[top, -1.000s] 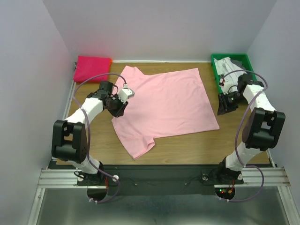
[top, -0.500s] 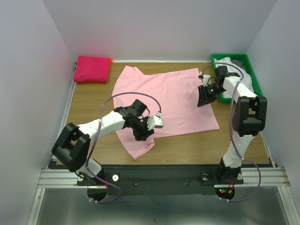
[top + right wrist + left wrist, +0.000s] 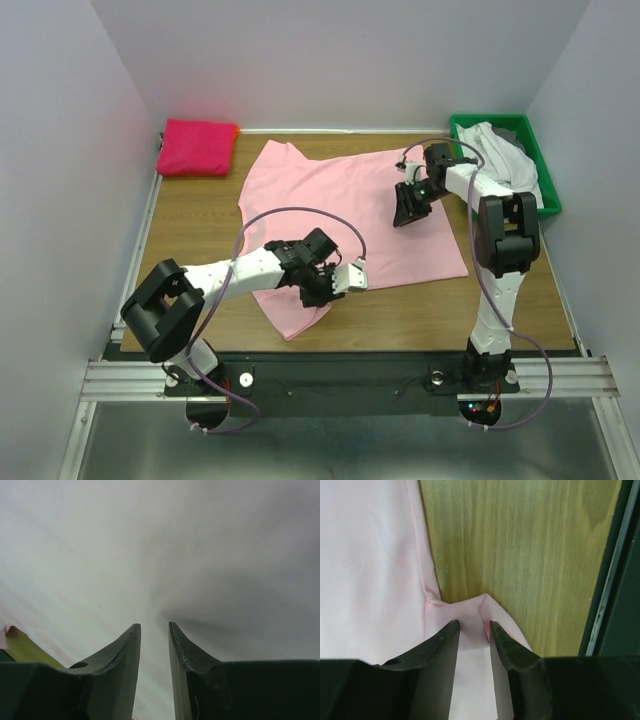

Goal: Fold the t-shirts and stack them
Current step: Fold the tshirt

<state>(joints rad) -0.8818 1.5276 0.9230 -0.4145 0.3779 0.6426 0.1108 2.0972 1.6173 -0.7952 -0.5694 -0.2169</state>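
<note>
A light pink t-shirt (image 3: 350, 210) lies spread flat on the wooden table (image 3: 190, 220). My left gripper (image 3: 325, 290) is down on its near sleeve, where the sleeve meets the body. In the left wrist view the left gripper (image 3: 472, 622) stands part open, its tips pressed on the cloth (image 3: 375, 565) either side of a small pucker. My right gripper (image 3: 405, 212) hangs low over the shirt's far right part. Its jaws (image 3: 154, 625) are narrowly apart with nothing between them. A folded hot pink t-shirt (image 3: 197, 147) rests at the far left corner.
A green bin (image 3: 468, 160) at the far right holds white and grey t-shirts (image 3: 510, 160). The table's dark front rail (image 3: 615, 605) runs close beside the left gripper. Bare wood (image 3: 520, 555) lies between the sleeve and the rail.
The left arm swung from the shirt's left edge to its near sleeve. Its jaws widened, then narrowed. The right arm moved from beside the bin leftward over the shirt.
</note>
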